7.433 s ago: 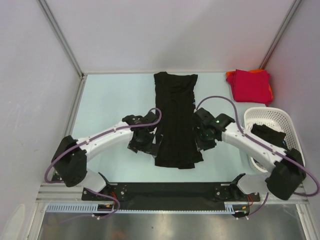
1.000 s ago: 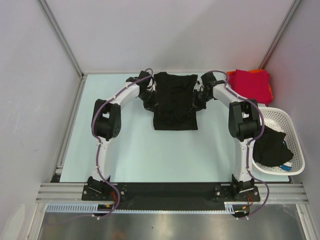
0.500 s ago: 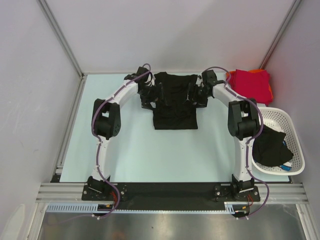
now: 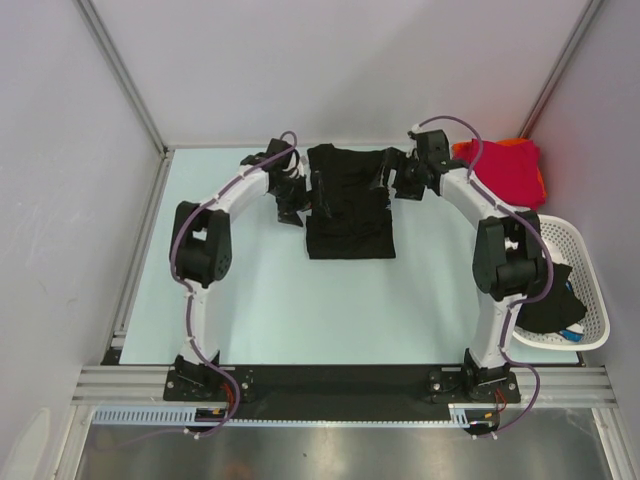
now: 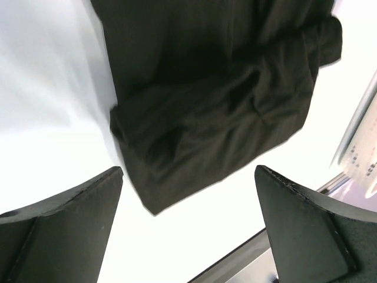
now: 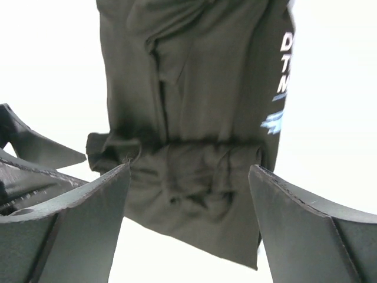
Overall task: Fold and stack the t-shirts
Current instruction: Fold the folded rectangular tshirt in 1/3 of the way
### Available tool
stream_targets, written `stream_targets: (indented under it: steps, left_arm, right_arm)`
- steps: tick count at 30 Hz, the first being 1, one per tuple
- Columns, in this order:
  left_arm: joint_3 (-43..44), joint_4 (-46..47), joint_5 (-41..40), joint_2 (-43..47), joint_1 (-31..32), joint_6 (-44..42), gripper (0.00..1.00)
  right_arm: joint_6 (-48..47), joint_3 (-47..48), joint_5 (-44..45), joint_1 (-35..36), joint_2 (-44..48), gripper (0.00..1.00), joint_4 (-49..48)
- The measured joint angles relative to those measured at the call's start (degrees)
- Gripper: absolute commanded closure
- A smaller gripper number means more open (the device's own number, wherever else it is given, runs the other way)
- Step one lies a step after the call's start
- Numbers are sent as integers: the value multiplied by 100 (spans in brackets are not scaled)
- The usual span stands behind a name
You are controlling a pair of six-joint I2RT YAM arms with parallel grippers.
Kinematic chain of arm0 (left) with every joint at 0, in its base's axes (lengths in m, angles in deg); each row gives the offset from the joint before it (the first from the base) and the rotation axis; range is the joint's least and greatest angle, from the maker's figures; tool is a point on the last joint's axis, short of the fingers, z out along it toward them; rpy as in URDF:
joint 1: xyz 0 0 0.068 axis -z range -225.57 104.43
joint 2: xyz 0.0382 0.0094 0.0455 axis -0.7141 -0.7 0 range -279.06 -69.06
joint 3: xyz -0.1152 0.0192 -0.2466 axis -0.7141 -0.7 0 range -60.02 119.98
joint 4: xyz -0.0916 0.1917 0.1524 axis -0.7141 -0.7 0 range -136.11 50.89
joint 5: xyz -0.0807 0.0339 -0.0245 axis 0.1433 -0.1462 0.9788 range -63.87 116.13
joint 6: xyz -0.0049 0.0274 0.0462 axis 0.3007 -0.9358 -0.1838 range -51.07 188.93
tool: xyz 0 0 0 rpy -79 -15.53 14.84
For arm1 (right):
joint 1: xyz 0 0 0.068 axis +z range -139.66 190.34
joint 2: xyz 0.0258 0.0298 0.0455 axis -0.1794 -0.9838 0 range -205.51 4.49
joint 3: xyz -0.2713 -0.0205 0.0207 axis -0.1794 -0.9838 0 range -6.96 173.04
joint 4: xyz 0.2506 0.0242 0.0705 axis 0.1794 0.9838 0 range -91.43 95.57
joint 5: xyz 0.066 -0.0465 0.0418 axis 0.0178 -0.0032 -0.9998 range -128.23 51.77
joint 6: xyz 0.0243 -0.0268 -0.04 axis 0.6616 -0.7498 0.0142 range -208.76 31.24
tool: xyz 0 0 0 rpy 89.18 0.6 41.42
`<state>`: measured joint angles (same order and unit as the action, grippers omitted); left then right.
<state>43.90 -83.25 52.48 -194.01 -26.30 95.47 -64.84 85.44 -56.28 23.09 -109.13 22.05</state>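
Black t-shirt (image 4: 349, 205) lies folded over on desk (image 4: 230, 290). Left tool (image 5: 188, 177) and right tool (image 6: 188, 171), flanking its far end, gape wide, empty: fold judged finished.

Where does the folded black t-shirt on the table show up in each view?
Top external: the black t-shirt lies at the far middle of the table.
Left wrist: the black t-shirt fills the upper centre, with its rumpled edge across its middle.
Right wrist: the black t-shirt runs from the top down the centre, with white lettering on its right side.
Shared landmark: the pale table surface around the shirt.
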Motion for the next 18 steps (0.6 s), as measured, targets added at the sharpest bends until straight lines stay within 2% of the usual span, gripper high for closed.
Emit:
stream_targets:
  steps: [4, 9, 18]
  left_arm:
    - [-280, -52, -205, 455, 4, -238, 0]
    - [-614, -162, -514, 898, 22, -546, 0]
    - [-1252, -264, -675, 997, 85, -807, 0]
  right_arm:
    - [-192, -205, -72, 68, 208, 22, 240]
    - [-726, -468, 267, 522, 245, 30, 636]
    - [-1300, -446, 1239, 1696, 227, 30, 1137]
